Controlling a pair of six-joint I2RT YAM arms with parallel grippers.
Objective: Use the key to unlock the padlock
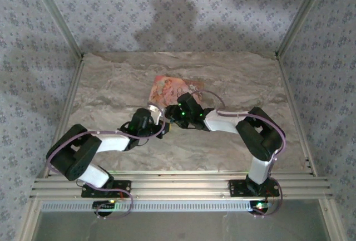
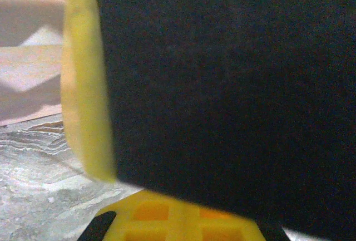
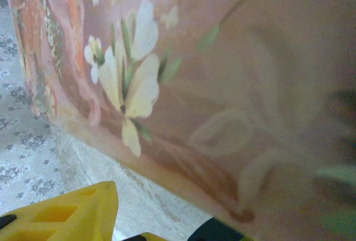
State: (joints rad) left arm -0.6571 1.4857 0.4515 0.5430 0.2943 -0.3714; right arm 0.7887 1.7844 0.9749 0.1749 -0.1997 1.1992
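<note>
Crowding the pink box [image 1: 167,88], the left hand [image 1: 161,125] is closed, the right hand [image 1: 176,112] open.

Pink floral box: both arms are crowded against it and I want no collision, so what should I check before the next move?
1. Padlock and key located: cannot tell.
2. Left gripper shut: ok; what it holds, cannot tell.
3. Right gripper jaws: open.
4. Right gripper clear of pink flower-printed box: not ok, very close.
5. Left wrist view unobstructed: not ok, a dark surface blocks it.
6. Grippers apart: not ok, they nearly meet in the top view.
</note>
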